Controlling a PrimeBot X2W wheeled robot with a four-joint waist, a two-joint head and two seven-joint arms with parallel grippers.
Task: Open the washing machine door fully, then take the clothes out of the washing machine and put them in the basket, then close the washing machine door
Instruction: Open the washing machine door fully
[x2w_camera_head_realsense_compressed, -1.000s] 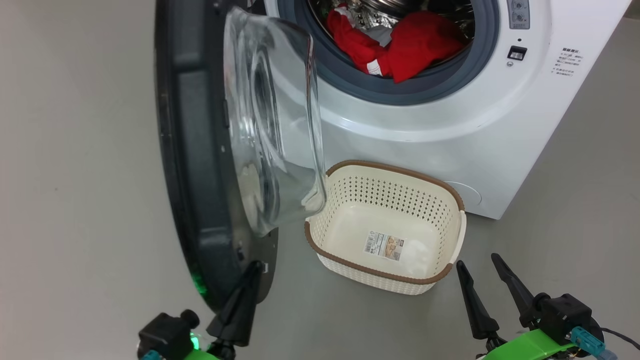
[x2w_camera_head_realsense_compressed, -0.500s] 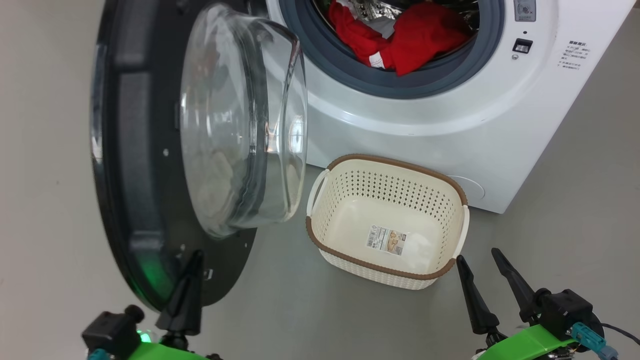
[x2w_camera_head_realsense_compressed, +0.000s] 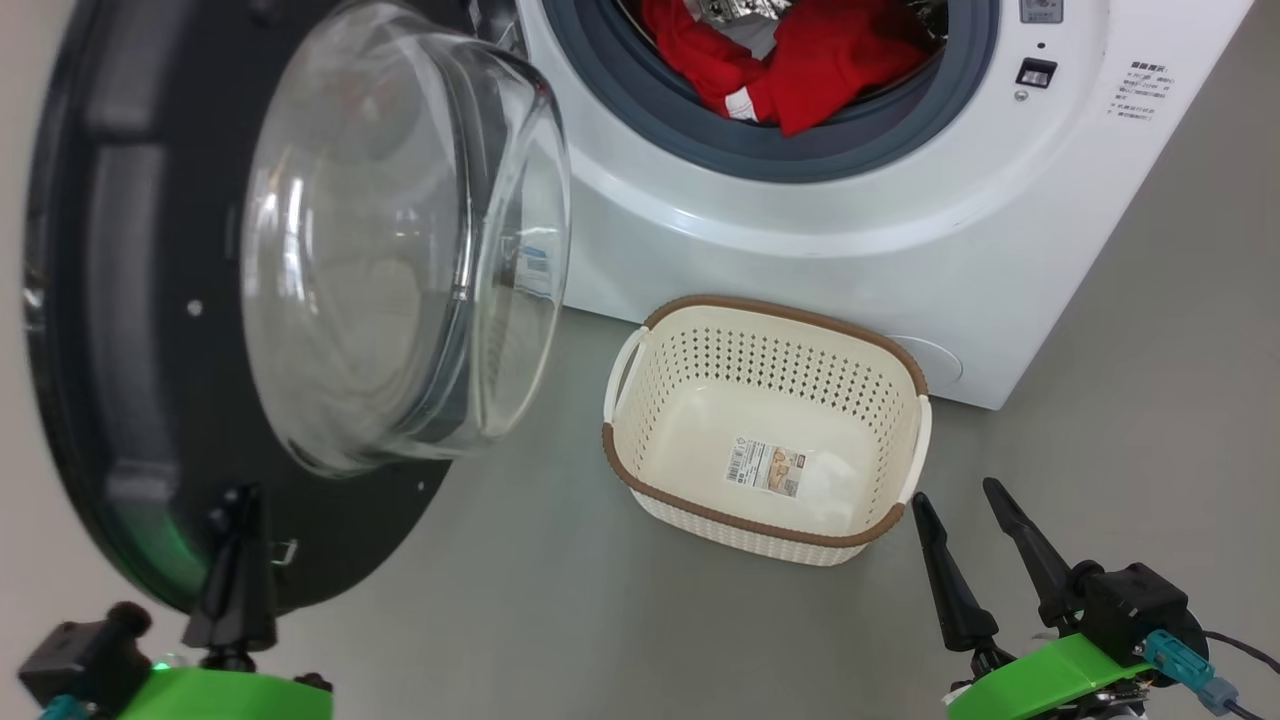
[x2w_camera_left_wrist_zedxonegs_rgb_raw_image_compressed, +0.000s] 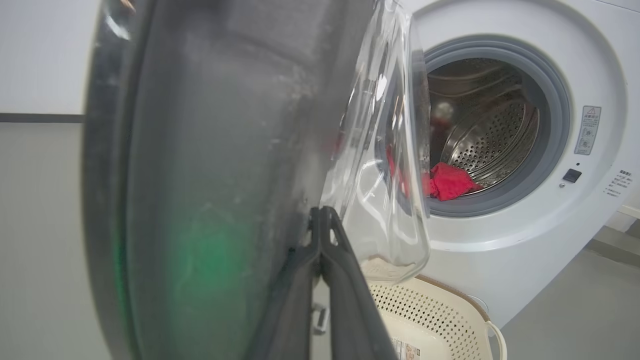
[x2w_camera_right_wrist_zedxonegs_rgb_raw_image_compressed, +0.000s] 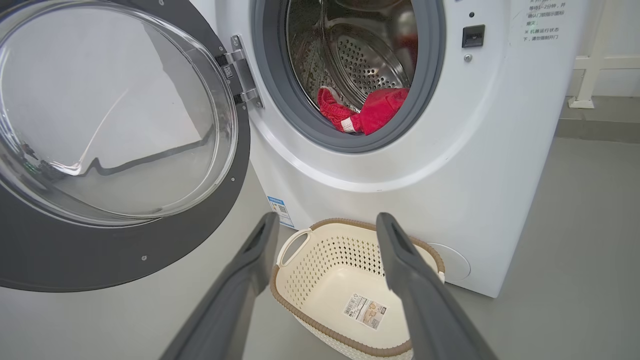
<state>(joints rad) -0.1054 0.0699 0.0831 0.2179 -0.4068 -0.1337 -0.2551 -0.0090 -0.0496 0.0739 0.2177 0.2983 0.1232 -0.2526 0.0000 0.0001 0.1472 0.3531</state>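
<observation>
The washing machine door (x2w_camera_head_realsense_compressed: 100, 330) stands swung out to the left, its glass bowl (x2w_camera_head_realsense_compressed: 400, 240) bulging toward the basket. My left gripper (x2w_camera_head_realsense_compressed: 240, 497) is shut, its tip touching the door's dark inner face low down, near the latch hook; in the left wrist view the joined fingertips (x2w_camera_left_wrist_zedxonegs_rgb_raw_image_compressed: 322, 214) rest against that face (x2w_camera_left_wrist_zedxonegs_rgb_raw_image_compressed: 210, 190). Red clothes (x2w_camera_head_realsense_compressed: 800, 60) lie in the mouth of the white washing machine (x2w_camera_head_realsense_compressed: 800, 260), also red clothes (x2w_camera_right_wrist_zedxonegs_rgb_raw_image_compressed: 370, 110). The cream basket (x2w_camera_head_realsense_compressed: 745, 523) sits on the floor, holding nothing but its label. My right gripper (x2w_camera_head_realsense_compressed: 955, 495) hangs open near the basket's right corner, holding nothing.
The grey floor (x2w_camera_head_realsense_compressed: 540, 600) runs between the door and the basket. The door hinge (x2w_camera_right_wrist_zedxonegs_rgb_raw_image_compressed: 240, 75) sits at the left of the grey gasket. A blue sticker (x2w_camera_right_wrist_zedxonegs_rgb_raw_image_compressed: 282, 210) marks the machine's lower front. A white frame (x2w_camera_right_wrist_zedxonegs_rgb_raw_image_compressed: 595, 75) stands by the wall to the right.
The door has swung farther open to the left, showing more of its inner face. My left gripper has moved left with it, staying shut. The right gripper has kept its place.
</observation>
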